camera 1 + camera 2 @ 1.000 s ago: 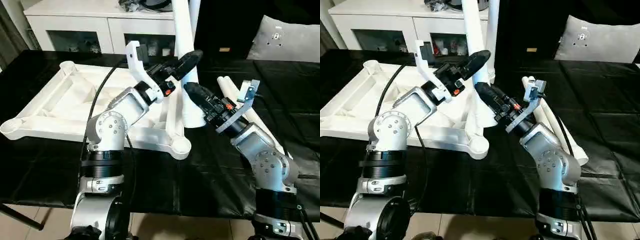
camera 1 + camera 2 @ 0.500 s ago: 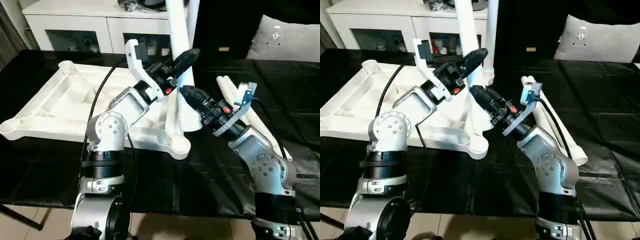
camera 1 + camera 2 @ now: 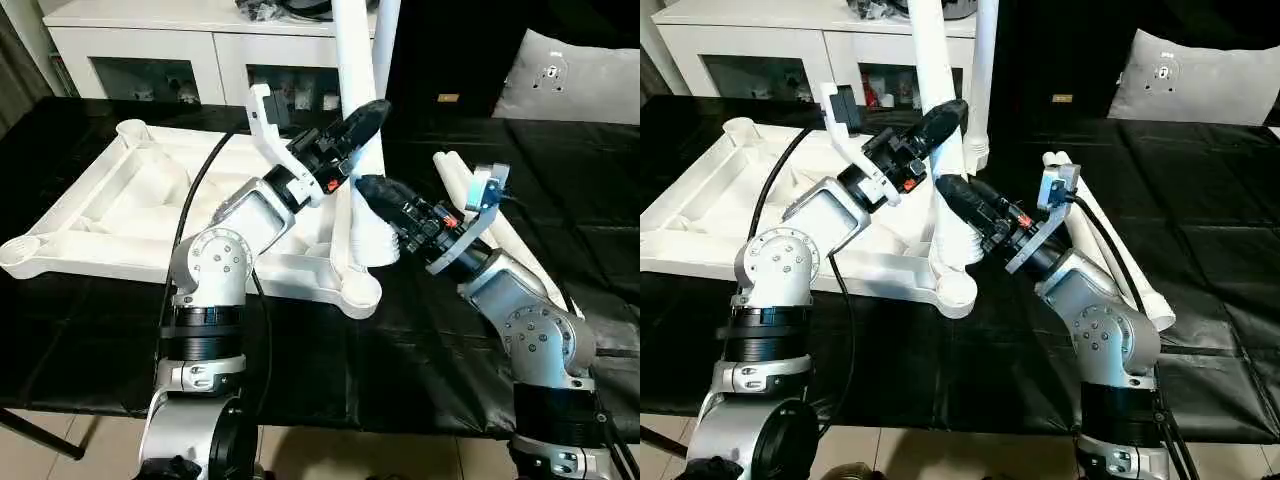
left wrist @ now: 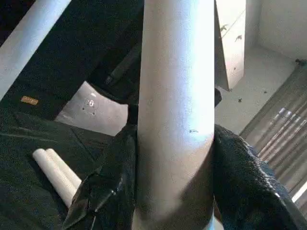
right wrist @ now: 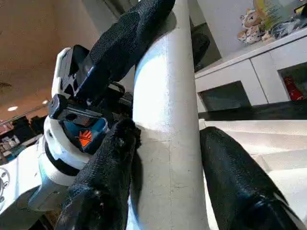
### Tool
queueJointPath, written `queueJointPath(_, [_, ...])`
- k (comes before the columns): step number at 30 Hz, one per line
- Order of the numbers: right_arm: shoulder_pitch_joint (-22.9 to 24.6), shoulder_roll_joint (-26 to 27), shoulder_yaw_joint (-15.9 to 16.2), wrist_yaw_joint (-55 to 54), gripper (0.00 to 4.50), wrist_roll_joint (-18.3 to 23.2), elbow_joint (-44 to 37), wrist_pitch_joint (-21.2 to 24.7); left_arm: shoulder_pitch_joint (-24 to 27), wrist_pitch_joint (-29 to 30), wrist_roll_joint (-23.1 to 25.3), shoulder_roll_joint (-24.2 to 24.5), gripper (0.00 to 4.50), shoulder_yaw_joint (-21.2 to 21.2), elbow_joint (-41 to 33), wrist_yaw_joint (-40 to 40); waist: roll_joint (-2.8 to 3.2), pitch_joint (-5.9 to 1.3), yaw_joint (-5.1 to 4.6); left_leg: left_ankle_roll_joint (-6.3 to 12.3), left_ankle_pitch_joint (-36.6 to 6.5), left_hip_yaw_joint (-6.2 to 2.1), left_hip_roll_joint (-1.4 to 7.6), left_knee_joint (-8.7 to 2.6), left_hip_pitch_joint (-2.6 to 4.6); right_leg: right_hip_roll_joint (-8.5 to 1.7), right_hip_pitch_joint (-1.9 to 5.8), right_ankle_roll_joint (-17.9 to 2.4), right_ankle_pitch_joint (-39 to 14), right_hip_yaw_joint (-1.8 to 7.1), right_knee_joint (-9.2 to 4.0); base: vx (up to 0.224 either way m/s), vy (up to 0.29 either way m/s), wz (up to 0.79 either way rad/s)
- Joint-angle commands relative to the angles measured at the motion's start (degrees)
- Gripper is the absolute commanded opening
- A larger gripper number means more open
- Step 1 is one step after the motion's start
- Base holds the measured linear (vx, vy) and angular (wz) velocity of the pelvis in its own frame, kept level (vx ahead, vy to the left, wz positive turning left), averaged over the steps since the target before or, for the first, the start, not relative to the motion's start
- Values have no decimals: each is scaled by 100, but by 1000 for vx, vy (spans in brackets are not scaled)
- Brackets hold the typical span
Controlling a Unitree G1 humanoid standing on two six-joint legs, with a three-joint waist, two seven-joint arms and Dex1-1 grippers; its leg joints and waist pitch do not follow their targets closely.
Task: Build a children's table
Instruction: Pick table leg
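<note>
Meanwhile both grippers, left gripper (image 3: pixel 362 118) and right gripper (image 3: pixel 372 190), clamp the leg (image 3: pixel 358 120) over black-draped table (image 3: pixel 90 320), white cabinet (image 3: pixel 140 40) behind

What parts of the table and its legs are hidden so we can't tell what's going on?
- Top of the upright leg: cut off by the upper edge in both head views.
- Foot of that leg: the right pincer and the table top's rim hide whether it sits in a socket.
- Spare legs on the black cloth: partly covered by the right arm, so their number is unclear.
</note>
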Motion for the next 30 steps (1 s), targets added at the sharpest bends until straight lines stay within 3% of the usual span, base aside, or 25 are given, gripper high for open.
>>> queueJointPath(1, [-4,-59,124,-90,180,-61,54,-15,-34,-50,-70,-11,186,-117,-137,-58,-78,-397,2,304,-315,-91,268,-360,5,-494,364,-733,-1175,301,-457,0,0,0])
queueJointPath(9, [-19,-59,188,-181,180,-314,195,-303,-4,-169,111,45,186,-231,-128,-49,-78,-401,-2,295,-293,-91,274,-360,0,-495,362,-752,-1073,301,-443,0,0,0])
queueJointPath(11, [-80,-55,166,-252,250,-425,374,-492,6,-233,192,62,186,-267,-128,-19,-77,-402,-6,295,-314,-90,271,-356,3,-501,364,-756,-1101,302,-446,0,0,0])
queueJointPath(16, [-100,-60,132,-282,293,-390,407,-489,13,-270,238,68,186,-279,-114,12,-82,-402,-7,295,-284,-93,272,-359,5,-490,370,-754,-1050,305,-435,0,0,0])
queueJointPath(17, [-104,-60,115,-293,305,-360,406,-477,14,-281,245,67,186,-281,-111,28,-120,-406,-12,315,-252,-86,271,-354,5,-489,371,-768,-995,309,-432,0,0,0])
queueJointPath(24, [-232,-84,-234,-698,354,-302,714,-496,-10,-658,678,200,186,-373,82,217,-99,-409,-12,314,-225,-85,271,-353,12,-492,370,-774,-978,308,-426,0,0,0])
queueJointPath(30, [-113,-380,-62,-436,428,-610,658,-855,19,-896,1027,364,186,-521,216,243,-75,-417,-10,303,-170,-85,263,-340,8,-480,382,-763,-723,311,-402,0,0,0])
